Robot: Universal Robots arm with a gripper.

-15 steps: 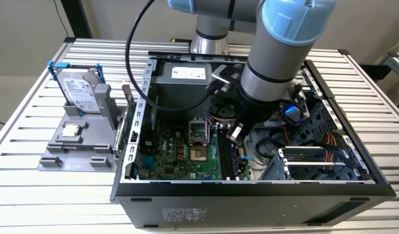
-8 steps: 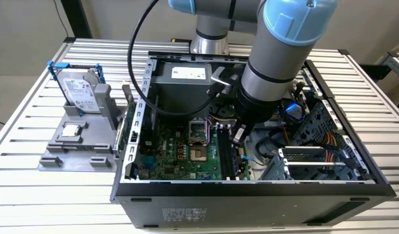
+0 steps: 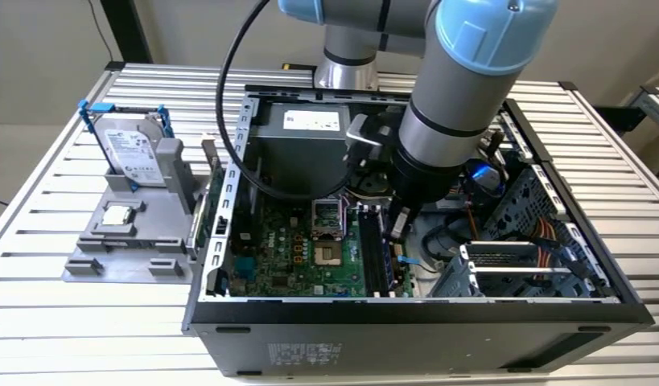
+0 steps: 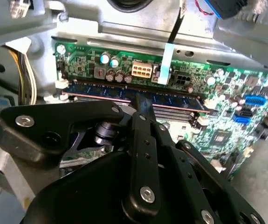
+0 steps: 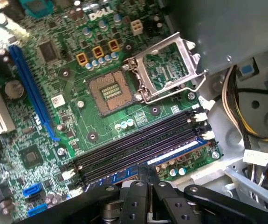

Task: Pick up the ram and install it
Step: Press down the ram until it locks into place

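Jaws (image 4: 142, 105) together, tip pressing down on top edge of ram (image 4: 124, 92). Ram sits in outermost memory slot on green board (image 5: 101, 51), next to three empty black slots (image 5: 138, 140). Looks like push-in step of install. Seems next move calls for straight, even press until end clips (image 4: 61, 84) snap; can't tell if ram fully down. Ram stands on its long edge, long way running along slots, flat sides facing sideways. Arm (image 3: 458, 104) reaches down into open computer case (image 3: 415, 310).
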